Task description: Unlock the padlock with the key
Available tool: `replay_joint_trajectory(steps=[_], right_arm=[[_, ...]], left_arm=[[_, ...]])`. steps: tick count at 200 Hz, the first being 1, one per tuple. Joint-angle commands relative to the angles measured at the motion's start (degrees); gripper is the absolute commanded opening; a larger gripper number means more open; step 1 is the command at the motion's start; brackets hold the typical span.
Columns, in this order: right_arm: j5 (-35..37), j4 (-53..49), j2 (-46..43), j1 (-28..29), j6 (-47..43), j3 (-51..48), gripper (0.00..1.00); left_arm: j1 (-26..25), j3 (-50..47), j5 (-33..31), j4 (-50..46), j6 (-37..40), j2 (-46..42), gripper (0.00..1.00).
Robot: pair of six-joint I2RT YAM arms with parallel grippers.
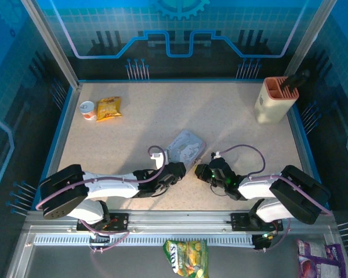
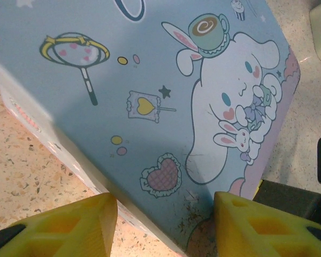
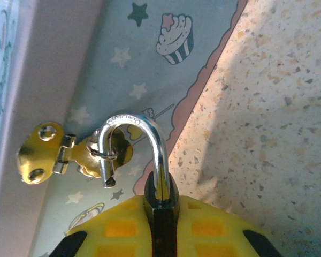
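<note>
In the right wrist view my right gripper (image 3: 161,227) is shut on the dark body of the padlock (image 3: 161,211). Its silver shackle (image 3: 159,144) stands open, and the free end is hooked through the ring of the brass hasp (image 3: 43,152) on the pale blue cartoon tin box (image 3: 128,59). From above, the right gripper (image 1: 202,171) is at the box's (image 1: 185,146) near right corner. My left gripper (image 1: 177,169) is at the near left corner. Its yellow fingers (image 2: 80,225) are open, straddling the corner of the box lid (image 2: 150,80). The key is out of view.
A beige knife holder (image 1: 275,98) stands at the back right. A yellow snack bag (image 1: 109,108) and a small can (image 1: 88,110) lie at the back left. More snack bags (image 1: 185,255) lie below the table's front rail. Speckled tabletop (image 3: 273,107) lies to the right of the box.
</note>
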Motion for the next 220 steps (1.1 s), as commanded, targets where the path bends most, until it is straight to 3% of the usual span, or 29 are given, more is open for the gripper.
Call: replay_joint_trajectory(steps=[1, 65, 109, 148, 220], right_arm=[[1.8, 3.0, -0.1, -1.6, 3.0, 1.0, 0.0], [1.1, 3.8, -0.4, -1.8, 6.4, 1.0, 0.0], [2.1, -1.3, -1.8, -1.9, 7.0, 2.5, 0.0], [6.2, -15.5, -3.7, -1.3, 0.6, 8.1, 0.0], [7.7, -17.2, -4.3, -1.6, -3.0, 8.3, 0.0]], left_arm=[[-1.1, -2.0, 2.7, -10.4, 0.2, 2.1, 0.5], [-1.1, -2.2, 2.8, -10.2, 0.2, 2.0, 0.5], [-1.2, -2.1, 2.9, -10.5, 0.0, 1.9, 0.5], [-1.3, -2.8, 2.8, -10.2, -0.3, 0.9, 0.5], [-1.2, -3.2, 1.4, -11.6, 0.7, -1.1, 0.52]])
